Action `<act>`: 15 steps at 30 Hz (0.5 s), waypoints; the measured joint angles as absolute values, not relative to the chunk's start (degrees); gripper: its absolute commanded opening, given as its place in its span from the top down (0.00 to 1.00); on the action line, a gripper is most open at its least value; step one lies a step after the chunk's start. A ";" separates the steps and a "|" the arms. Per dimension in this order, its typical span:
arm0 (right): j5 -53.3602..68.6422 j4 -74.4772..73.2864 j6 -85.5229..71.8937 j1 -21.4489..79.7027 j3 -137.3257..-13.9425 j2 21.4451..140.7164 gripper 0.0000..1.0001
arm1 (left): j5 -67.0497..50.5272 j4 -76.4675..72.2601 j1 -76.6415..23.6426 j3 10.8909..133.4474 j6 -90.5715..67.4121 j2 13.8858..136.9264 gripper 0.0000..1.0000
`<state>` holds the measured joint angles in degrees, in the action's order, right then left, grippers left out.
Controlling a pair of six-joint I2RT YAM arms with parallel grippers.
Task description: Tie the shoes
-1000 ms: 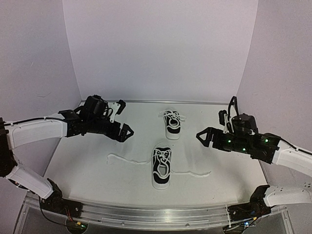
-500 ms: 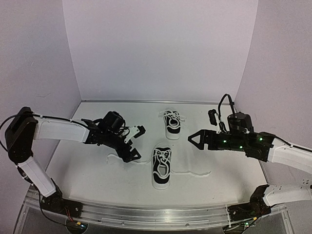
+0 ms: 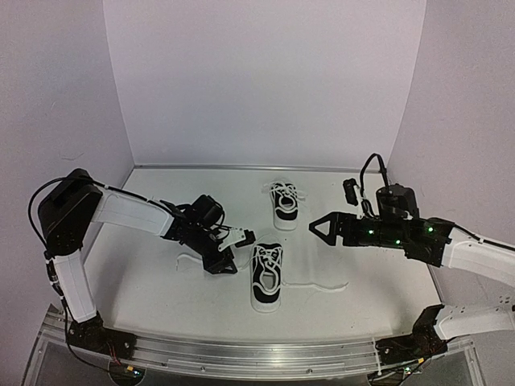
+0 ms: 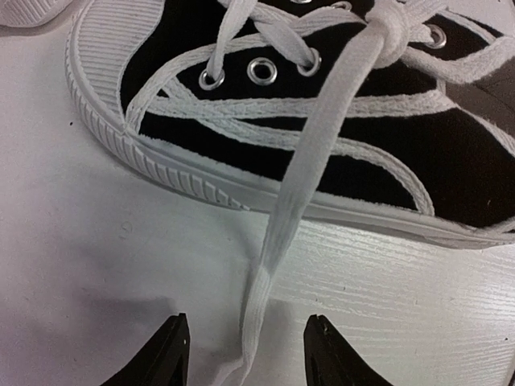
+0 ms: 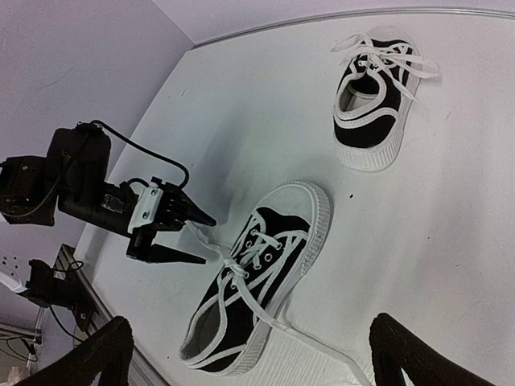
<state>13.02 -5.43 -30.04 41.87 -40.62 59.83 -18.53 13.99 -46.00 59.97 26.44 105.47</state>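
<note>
**Left gripper straddles the near shoe's loose lace; right gripper spread wide, off to the side.**

Top view: near shoe (image 3: 266,277) mid-table (image 3: 161,305), far shoe (image 3: 284,205) behind it, apart. Left gripper (image 3: 240,252) low, just beside the near shoe's left flank; right gripper (image 3: 318,227) right of both shoes, holding nothing. Left wrist: black fingertips (image 4: 171,354) stand apart, with the lace (image 4: 314,161) running from the eyelets down between them; seemingly neither pad touches it, though the frame edge cuts this off. Right wrist: fingers (image 5: 402,354) splayed at the lower corners, both shoes lying beyond them on the table.
</note>
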 measured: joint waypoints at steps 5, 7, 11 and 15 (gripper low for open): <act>13.04 -5.39 -30.02 41.87 -40.62 59.74 0.02 | -19.90 13.90 -45.99 61.62 28.72 107.76 0.58; 13.01 -5.41 -30.02 41.87 -40.62 59.38 0.02 | -20.07 13.86 -46.01 61.80 29.31 108.47 0.62; 12.85 -5.42 -29.99 41.87 -40.62 58.03 0.02 | -20.40 14.29 -46.29 62.06 31.01 109.49 0.69; 12.69 -5.43 -29.98 41.87 -40.62 57.36 0.02 | -19.38 15.02 -47.30 63.05 32.78 110.13 0.75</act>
<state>12.69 -5.43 -29.98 41.87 -40.62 57.36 -19.38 15.02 -47.30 63.05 32.78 110.13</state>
